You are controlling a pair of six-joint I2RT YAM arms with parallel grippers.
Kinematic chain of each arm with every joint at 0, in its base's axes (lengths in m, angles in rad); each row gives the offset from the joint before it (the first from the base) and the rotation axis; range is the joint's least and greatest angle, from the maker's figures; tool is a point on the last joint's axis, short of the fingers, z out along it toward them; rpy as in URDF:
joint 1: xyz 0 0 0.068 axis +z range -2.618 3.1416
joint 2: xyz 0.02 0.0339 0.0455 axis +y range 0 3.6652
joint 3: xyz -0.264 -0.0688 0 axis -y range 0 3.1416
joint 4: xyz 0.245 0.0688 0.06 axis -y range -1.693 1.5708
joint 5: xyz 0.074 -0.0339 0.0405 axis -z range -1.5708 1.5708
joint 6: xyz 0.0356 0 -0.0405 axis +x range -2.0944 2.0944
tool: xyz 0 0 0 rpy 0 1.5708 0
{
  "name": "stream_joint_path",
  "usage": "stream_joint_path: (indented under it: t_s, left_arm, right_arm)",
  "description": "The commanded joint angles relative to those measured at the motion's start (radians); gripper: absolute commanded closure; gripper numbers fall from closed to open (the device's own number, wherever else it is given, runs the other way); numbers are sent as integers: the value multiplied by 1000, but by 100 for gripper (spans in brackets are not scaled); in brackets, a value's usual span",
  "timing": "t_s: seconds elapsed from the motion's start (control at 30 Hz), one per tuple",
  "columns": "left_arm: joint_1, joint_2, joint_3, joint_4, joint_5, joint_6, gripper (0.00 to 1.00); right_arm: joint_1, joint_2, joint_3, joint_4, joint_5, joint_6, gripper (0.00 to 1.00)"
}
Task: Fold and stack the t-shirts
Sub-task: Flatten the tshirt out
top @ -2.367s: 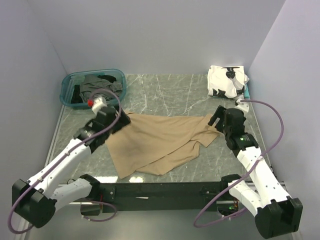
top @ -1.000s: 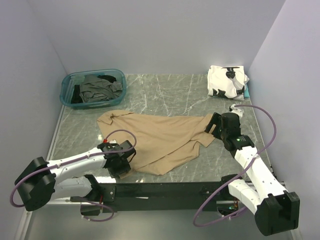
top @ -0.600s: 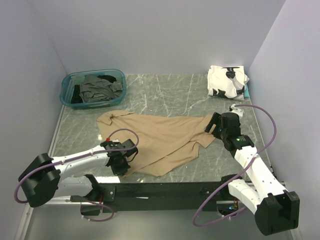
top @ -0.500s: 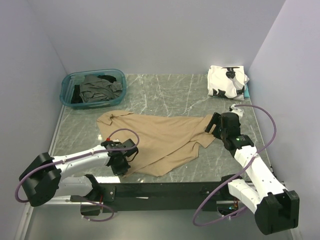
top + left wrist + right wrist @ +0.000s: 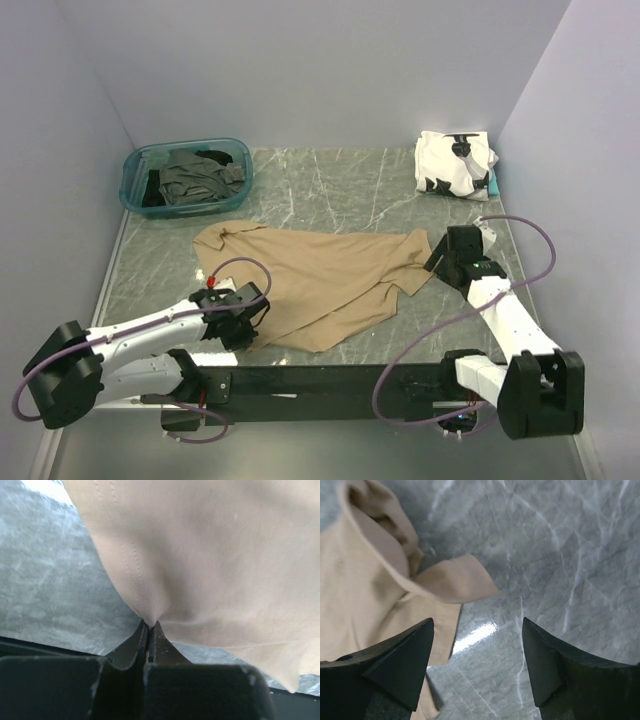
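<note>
The marble table (image 5: 330, 180) carries a tan t-shirt (image 5: 320, 275) spread across its middle. A teal bin (image 5: 131, 176) at the far left holds dark grey shirts (image 5: 195, 178). A folded white shirt (image 5: 455, 163) lies far right, its black patches possibly print, too small to read. The left tool (image 5: 149, 627) is clamped on the tan t-shirt's near hem. The right tool (image 5: 477, 625) stands spread wide above the sleeve, gripping nothing.
</note>
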Motion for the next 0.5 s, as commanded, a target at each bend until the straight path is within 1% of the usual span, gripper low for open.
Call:
stream_joint_path:
  t_s: [0.0, 0.2, 0.23, 0.33, 0.47]
  left_arm:
    - [-2, -37, -25, 21, -83, -9, 99]
    - [-2, -91, -54, 21, -93, -10, 99]
    - [-3, -99, -57, 21, -96, -13, 99]
    - [-2, -109, -63, 24, -95, -18, 99]
    - [-2, -123, -65, 18, -106, -21, 99]
  right_arm:
    - [-10, 68, 43, -19, -35, -5, 23]
    - [-10, 154, 41, 26, -41, -28, 28]
    - [-10, 168, 58, 29, -35, -28, 31]
    - [-10, 228, 90, 67, -2, -36, 31]
    - [-11, 340, 182, 30, 29, -60, 35]
